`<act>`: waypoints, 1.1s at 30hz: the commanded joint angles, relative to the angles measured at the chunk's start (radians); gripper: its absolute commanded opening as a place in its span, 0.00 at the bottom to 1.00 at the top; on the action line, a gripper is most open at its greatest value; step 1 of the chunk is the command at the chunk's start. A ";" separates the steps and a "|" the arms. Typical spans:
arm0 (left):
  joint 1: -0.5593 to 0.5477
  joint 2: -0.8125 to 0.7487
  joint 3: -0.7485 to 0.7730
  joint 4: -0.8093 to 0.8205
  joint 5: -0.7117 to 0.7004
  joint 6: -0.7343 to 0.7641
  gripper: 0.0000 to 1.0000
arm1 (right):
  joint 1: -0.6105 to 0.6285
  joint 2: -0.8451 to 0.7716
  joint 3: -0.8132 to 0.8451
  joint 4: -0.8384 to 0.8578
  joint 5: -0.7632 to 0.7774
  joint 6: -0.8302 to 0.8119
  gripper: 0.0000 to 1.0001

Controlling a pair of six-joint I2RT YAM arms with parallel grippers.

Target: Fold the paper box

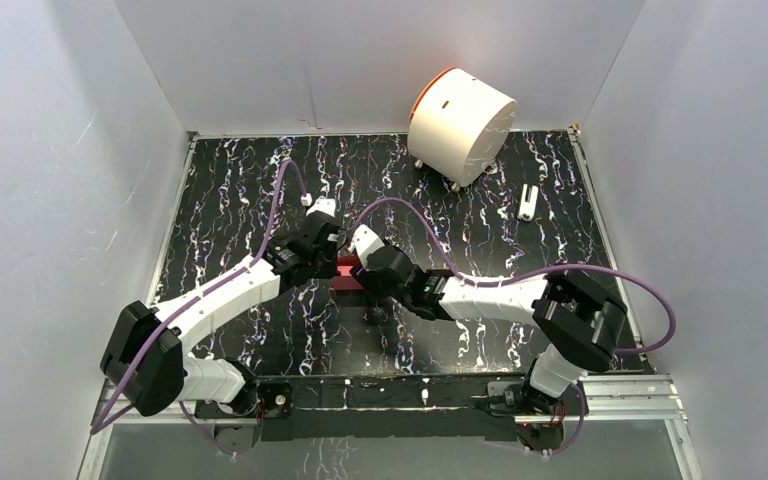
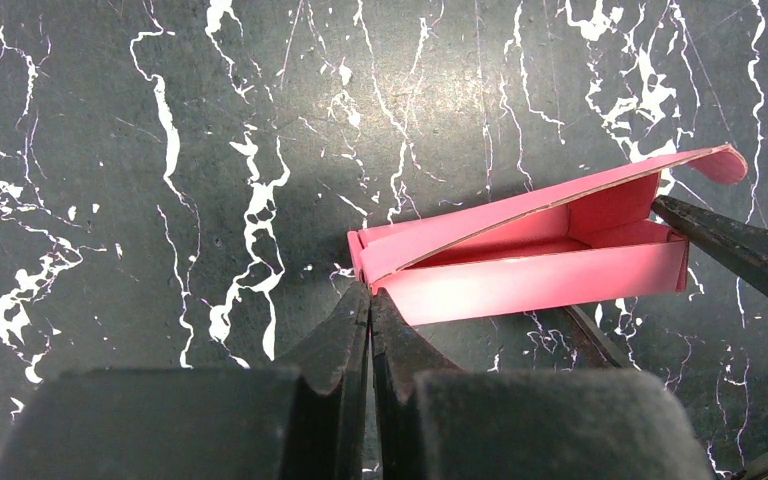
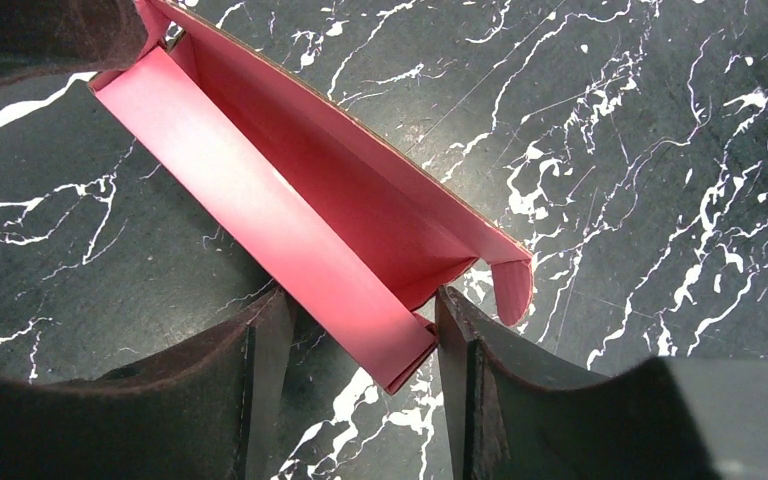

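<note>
The left pincer (image 2: 370,300) is pressed shut, its tips pinching the thin card at the near corner at one end of the paper box (image 2: 540,280). The right pincer (image 3: 362,297) stands partly open at the other end. One finger (image 3: 260,370) is outside the long front wall and the other (image 3: 460,360) is at the end wall. They straddle that corner, and I cannot tell whether they press on it.

The box is held up above the dark marbled table (image 2: 110,150), roughly mid-table, between the two arms. Most of the folding looks done: the base is flat and the long walls and end walls stand up, so it already reads as a shallow tray. The lid (image 2: 520,215) is not down, though. It rises on a slant from the left pincer's end and gapes widest at the right pincer's end. Its tuck flap (image 3: 510,290) curls downward outside the box, not pushed in.

By my judgement, what remains is the closing — bring the lid down level and slip the flap inside the wall.

A white cylinder (image 1: 460,125) sits at the far side of the table, well apart.
</note>
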 commanded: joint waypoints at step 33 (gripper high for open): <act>-0.020 0.032 -0.009 -0.088 0.034 -0.011 0.00 | -0.177 -0.089 0.167 -0.281 -0.215 0.098 0.43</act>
